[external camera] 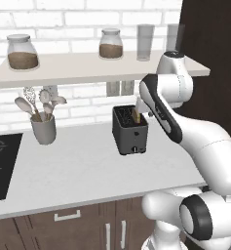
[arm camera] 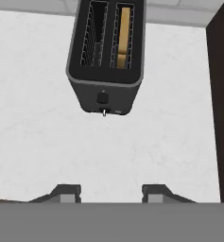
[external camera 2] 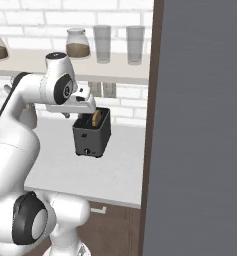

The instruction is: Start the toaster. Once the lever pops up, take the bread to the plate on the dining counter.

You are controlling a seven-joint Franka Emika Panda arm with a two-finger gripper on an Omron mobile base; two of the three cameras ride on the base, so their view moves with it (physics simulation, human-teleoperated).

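Dark grey toaster (arm camera: 106, 56) stood on the pale worktop (external camera: 83, 171) beside the dark cabinet side (arm camera: 222, 94), bread (arm camera: 124, 35) poking up from one slot. Gripper (arm camera: 111, 193) hovered above, well apart, fingers spread wide, holding nothing. Looked like the starting step: lever (arm camera: 103, 98) not yet pressed. Next, probably: descend, meet that small tab squarely, push down.

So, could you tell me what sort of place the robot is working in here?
Most likely a home kitchen: a toaster holding bread stands on a pale worktop beside a black hob, with a utensil cup and shelf jars against white brick.
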